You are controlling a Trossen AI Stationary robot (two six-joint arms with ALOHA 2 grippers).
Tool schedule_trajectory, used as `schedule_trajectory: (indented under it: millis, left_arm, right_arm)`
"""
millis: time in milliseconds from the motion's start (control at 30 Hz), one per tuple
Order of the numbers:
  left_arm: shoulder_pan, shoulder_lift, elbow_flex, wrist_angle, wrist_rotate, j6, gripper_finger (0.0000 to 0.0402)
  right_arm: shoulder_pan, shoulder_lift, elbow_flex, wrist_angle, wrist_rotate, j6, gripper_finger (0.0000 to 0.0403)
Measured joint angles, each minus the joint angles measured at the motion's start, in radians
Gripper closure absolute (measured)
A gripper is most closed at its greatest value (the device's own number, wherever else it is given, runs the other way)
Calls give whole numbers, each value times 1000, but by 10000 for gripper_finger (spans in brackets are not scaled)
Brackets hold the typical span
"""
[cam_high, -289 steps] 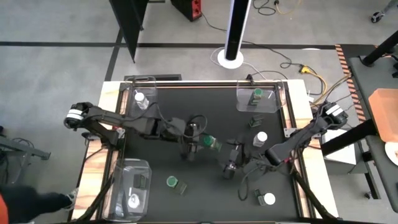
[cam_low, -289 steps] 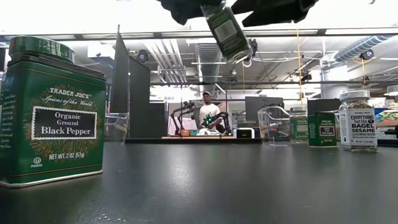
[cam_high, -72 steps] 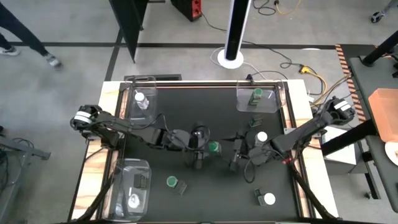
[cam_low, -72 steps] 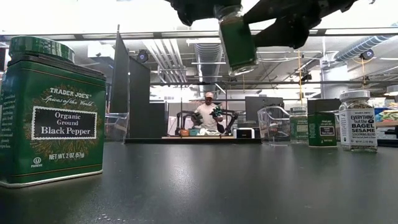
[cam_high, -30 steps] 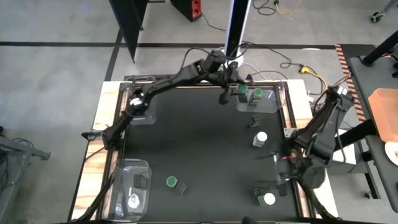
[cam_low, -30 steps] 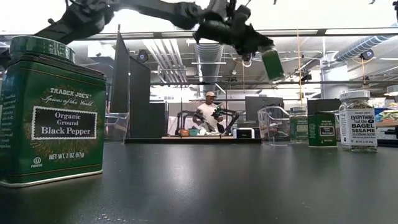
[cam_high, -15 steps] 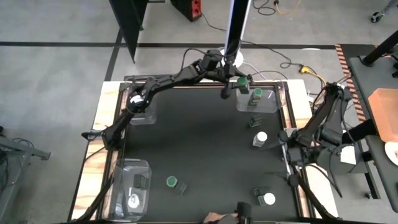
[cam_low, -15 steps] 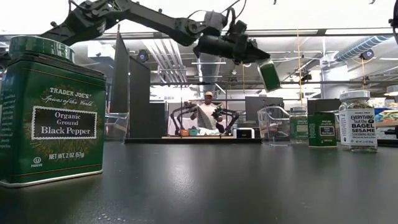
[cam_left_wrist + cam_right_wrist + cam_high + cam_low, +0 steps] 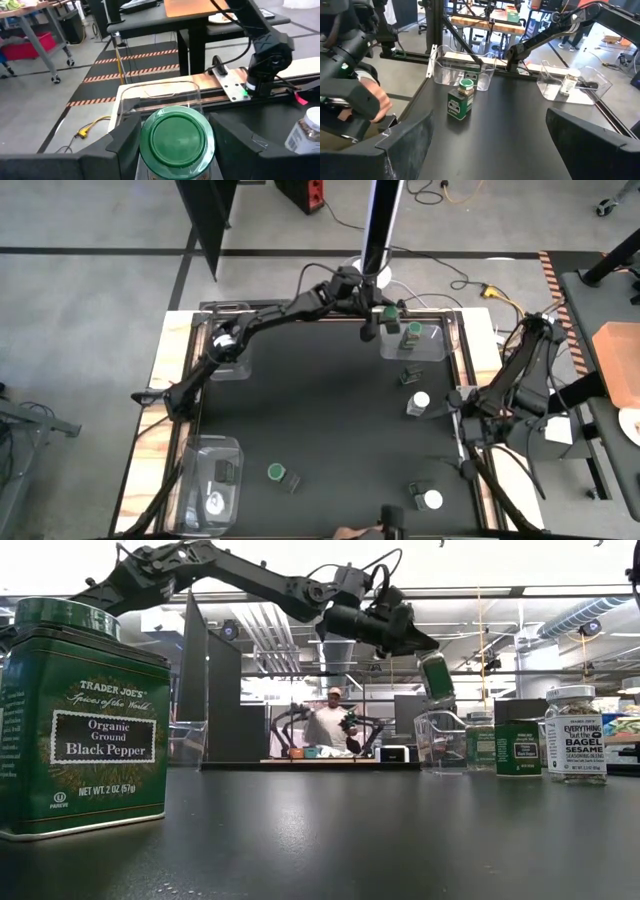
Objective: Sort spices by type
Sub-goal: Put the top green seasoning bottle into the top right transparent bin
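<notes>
Jar: small dark-bodied spice jar with round green lid (image 9: pixel 177 138), carried aloft, tilted, at the rim of the clear plastic rectangular tray (image 9: pixel 432 345) at the far right corner.
Left gripper (image 9: pixel 378 320): fingers clamped on that jar; reached far, seemingly to join the green-lidded jar in the tray (image 9: pixel 411 333).
Right gripper (image 9: pixel 485 145): spread wide, empty, parked off the table's right edge.

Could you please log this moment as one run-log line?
left end effector: holds green-lid jar above far-right tray | right end effector: open, parked right edge
</notes>
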Motion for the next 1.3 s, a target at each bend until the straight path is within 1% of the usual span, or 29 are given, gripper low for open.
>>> schedule_trajectory:
  millis: [100, 300, 433, 800, 1300]
  left_arm:
    - [-10, 2, 0, 10, -3, 7, 216]
    - [-13, 25, 0, 53, -56, 10, 216]
    - [-11, 55, 1, 42, -72, 1, 216]
    - [-12, 75, 0, 41, -70, 16, 216]
    - [-18, 83, 0, 21, -72, -12, 216]
  right_arm:
    - [0, 4, 0, 0, 0, -3, 31]
    - [0, 4, -2, 0, 0, -5, 31]
    - [0, 5, -2, 0, 0, -6, 31]
    - [0, 5, -5, -2, 0, 0, 31]
    - [0, 5, -5, -1, 0, 1, 31]
